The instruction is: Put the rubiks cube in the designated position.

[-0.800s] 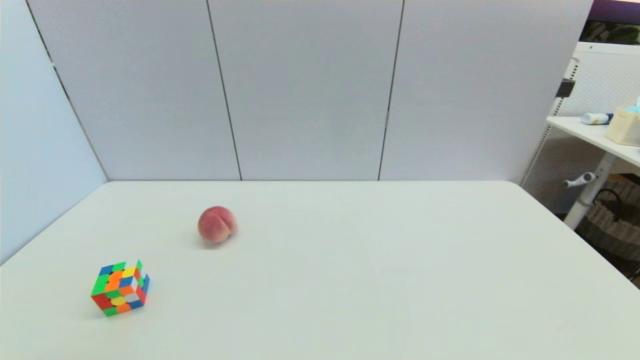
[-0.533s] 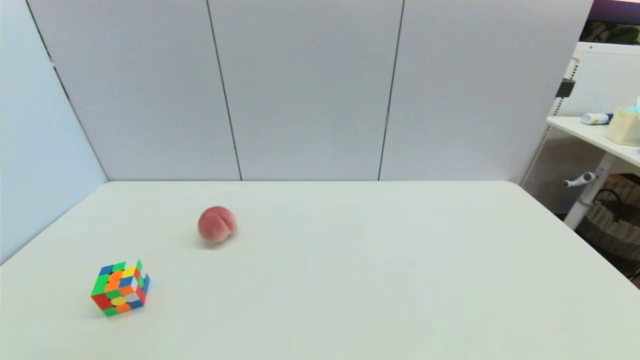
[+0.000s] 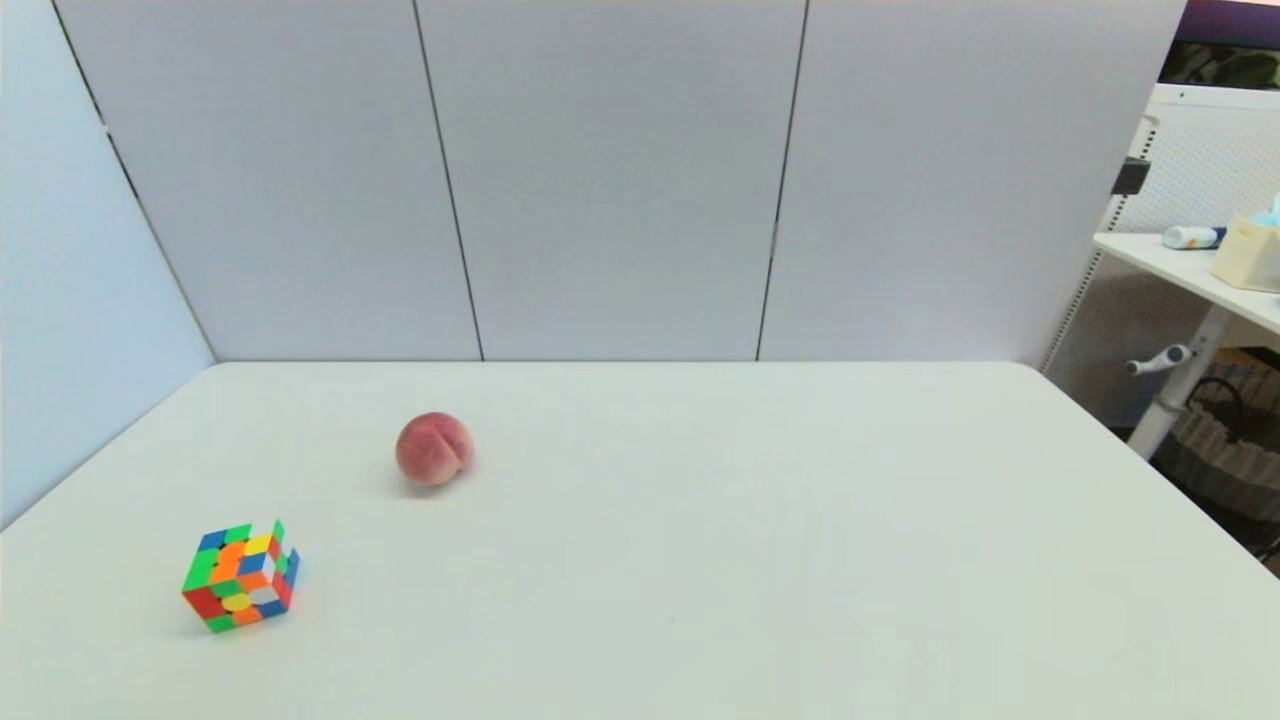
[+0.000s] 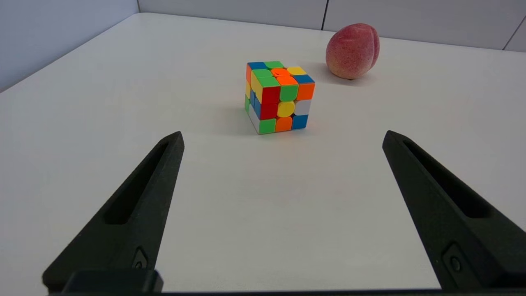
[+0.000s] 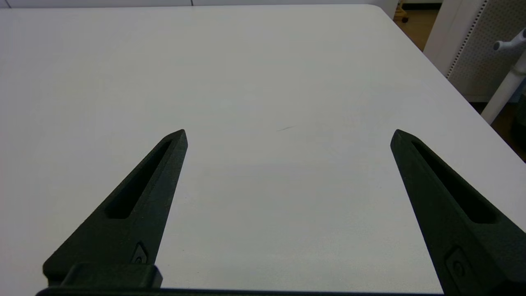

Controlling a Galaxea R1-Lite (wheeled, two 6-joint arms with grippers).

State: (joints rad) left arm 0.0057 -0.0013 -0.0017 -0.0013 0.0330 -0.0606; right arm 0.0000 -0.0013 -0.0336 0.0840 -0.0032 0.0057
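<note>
The small scrambled multicoloured rubiks cube [image 4: 278,97] is sat untouched on the white counter [image 3: 700,560] near the pink peach [image 4: 352,50], so the spread-wide left claw [image 4: 282,137] should probably be squared to flat faces first, right claw [image 5: 287,135] spread and idle.

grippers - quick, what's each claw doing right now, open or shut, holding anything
Left claw: open, empty, with the rubiks cube on the table ahead of it.
Right claw: open, empty, over bare table.
</note>
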